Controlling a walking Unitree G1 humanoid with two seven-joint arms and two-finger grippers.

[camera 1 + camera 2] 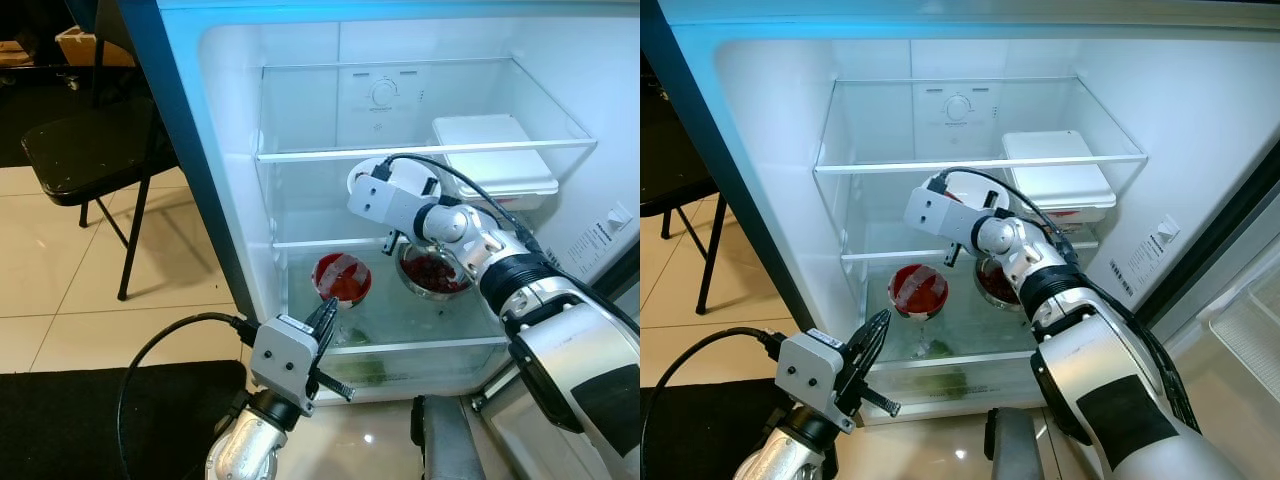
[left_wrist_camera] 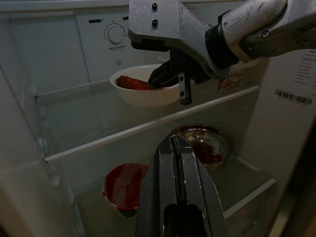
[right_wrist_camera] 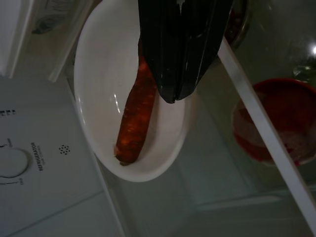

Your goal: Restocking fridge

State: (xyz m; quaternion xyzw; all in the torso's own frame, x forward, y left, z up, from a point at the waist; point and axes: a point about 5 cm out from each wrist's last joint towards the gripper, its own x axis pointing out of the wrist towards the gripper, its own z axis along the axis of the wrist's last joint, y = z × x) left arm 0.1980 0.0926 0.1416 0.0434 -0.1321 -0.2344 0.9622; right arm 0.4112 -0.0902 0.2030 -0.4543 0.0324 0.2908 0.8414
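Open fridge shelves face you, and your right gripper (image 3: 180,74), fingers together, hovers just above the white bowl (image 3: 98,98) whose sausage (image 3: 136,118) the head views hide, while your left gripper (image 2: 178,163), fingers pressed together, hangs outside below the red bowl (image 1: 342,278) and steel bowl (image 1: 434,274)

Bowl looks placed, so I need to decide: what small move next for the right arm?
Probably draw the right pincer straight back out: the bowl with the sausage rests on the middle shelf, and the pincer hangs over it.
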